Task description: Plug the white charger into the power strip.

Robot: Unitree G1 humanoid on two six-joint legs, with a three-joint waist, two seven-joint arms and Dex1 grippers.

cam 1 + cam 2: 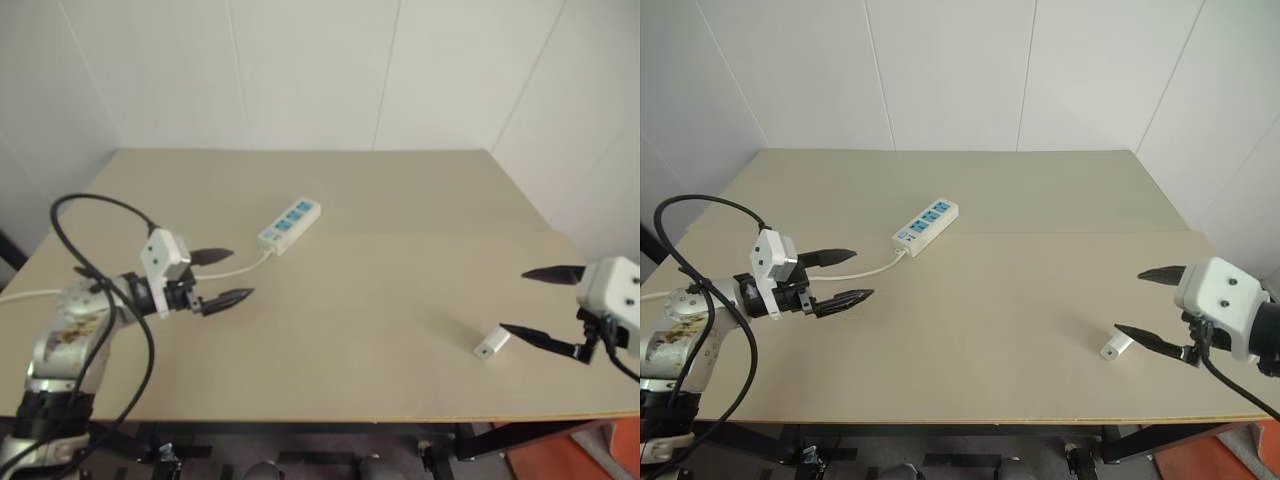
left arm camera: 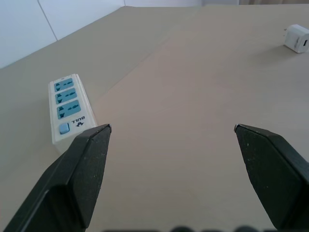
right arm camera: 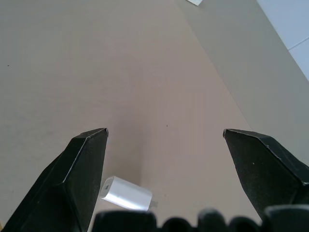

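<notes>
The white charger (image 1: 490, 343) lies on the tan table near the front right, a small boxy adapter on its side. My right gripper (image 1: 533, 304) hovers open just to its right, its lower finger tip close to the charger; the right wrist view shows the charger (image 3: 126, 194) low between the spread fingers. The power strip (image 1: 290, 225) is a white bar with three blue sockets, lying diagonally at the table's middle left, its white cord (image 1: 235, 270) trailing toward the left. My left gripper (image 1: 232, 276) is open above the table, a short way in front and left of the strip (image 2: 69, 109).
The tan table (image 1: 400, 200) runs back to white walls. A seam (image 1: 440, 234) crosses the tabletop from side to side. A black cable (image 1: 100, 210) loops over my left arm. The table's front edge (image 1: 350, 417) lies close below both grippers.
</notes>
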